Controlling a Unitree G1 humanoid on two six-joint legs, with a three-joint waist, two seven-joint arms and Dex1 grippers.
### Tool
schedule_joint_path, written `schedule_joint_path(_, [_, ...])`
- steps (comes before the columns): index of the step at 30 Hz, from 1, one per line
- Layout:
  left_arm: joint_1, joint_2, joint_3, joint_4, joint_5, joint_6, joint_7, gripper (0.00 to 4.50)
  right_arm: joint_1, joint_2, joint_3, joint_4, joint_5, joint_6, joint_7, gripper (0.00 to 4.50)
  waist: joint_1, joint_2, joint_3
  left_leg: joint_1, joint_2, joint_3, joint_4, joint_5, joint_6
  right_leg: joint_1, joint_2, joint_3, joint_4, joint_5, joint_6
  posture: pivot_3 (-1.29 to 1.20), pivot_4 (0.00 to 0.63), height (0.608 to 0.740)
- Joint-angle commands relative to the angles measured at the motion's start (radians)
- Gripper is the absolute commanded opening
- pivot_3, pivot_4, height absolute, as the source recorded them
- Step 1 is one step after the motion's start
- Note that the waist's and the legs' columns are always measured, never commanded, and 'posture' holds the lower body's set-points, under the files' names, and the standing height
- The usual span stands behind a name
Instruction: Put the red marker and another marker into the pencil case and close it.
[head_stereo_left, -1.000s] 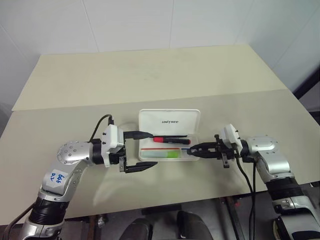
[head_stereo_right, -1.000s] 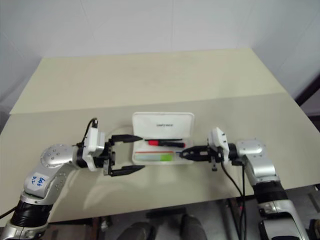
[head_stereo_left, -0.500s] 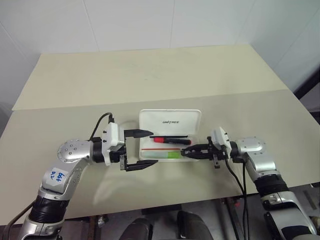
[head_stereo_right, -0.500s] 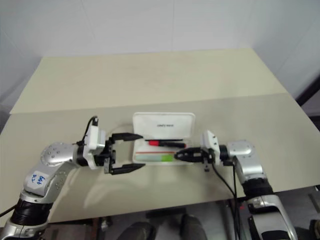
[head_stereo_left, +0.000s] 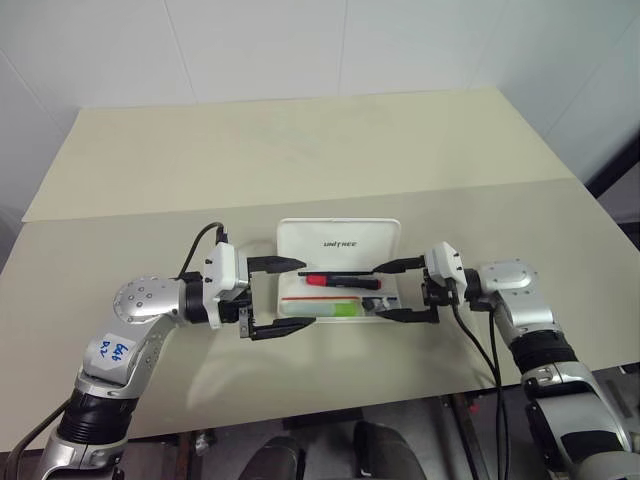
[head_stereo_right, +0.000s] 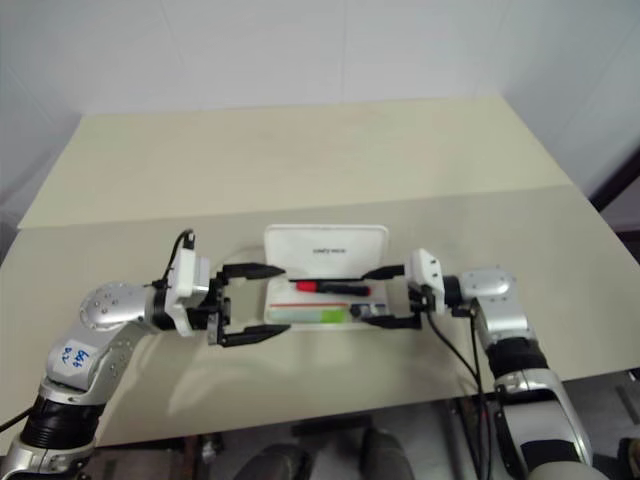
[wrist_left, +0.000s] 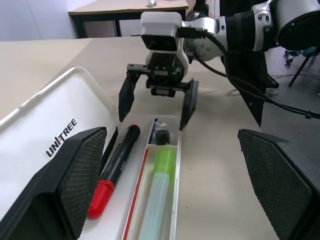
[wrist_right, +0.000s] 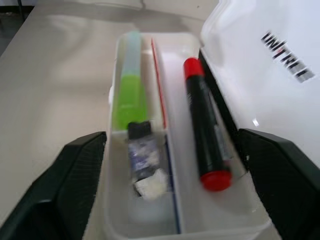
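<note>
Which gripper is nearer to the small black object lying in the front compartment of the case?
The right. The right gripper is open around the case's right end, where the small black object lies. The left gripper is open at the opposite end.

The right tool (head_stereo_left: 393, 291) has spread its fingers wide at the pencil case (head_stereo_left: 338, 240).

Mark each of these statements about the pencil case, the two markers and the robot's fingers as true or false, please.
1. The pencil case has its lid open. True.
2. The red marker lies on the table outside the case. False: it lies inside the case.
3. The green marker lies in the case, in the compartment nearer the robot. True.
4. The right gripper is shut on the red marker. False: its fingers are open and hold nothing.
5. The left gripper has open fingers. True.
</note>
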Motion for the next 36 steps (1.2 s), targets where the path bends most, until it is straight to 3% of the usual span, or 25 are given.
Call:
schedule_joint_path(1, [-0.025,-0.001,0.015,-0.011,-0.008,-0.021,0.004,4.50,-0.006,-0.018,-0.027,-0.062,0.033,0.020,0.025,4.47,0.000,0.000,0.000,0.000,0.000,0.000,0.000,0.000,0.000,0.000,0.000,0.000,0.000,0.000,0.000,0.00,0.150,0.740])
schedule_joint_path(13, [-0.002,0.004,0.011,0.010,0.012,-0.039,0.004,4.50,0.086,-0.098,-0.046,-0.342,0.103,0.169,0.014,4.47,0.004,0.001,0.000,0.000,0.000,0.000,0.000,0.000,0.000,0.000,0.000,0.000,0.000,0.000,0.000,0.00,0.150,0.740])
schedule_joint_path(25, [-0.053,-0.045,-0.044,0.077,0.025,-0.093,-0.040,4.50,0.183,-0.204,-0.140,-0.463,0.129,0.216,-0.060,4.47,0.005,0.001,0.000,-0.001,0.000,0.000,0.000,0.000,0.000,0.000,-0.001,0.000,-0.001,0.000,0.000,0.00,0.150,0.740])
schedule_joint_path(29, [-0.109,-0.066,-0.084,0.142,0.078,-0.143,-0.050,3.34,0.211,-0.230,-0.166,-0.486,0.129,0.225,-0.084,4.50,0.008,0.000,0.000,-0.001,0.000,0.000,0.001,0.000,0.000,0.001,-0.001,0.000,-0.001,0.000,0.000,0.00,0.150,0.740])
schedule_joint_path(36, [-0.151,-0.144,-0.169,0.186,0.149,-0.171,-0.018,0.83,0.248,-0.252,-0.191,-0.532,0.140,0.250,-0.107,4.50,0.006,0.000,0.000,-0.001,0.000,0.000,0.001,0.000,0.000,0.001,-0.001,-0.001,-0.001,0.000,0.000,0.00,0.150,0.740])
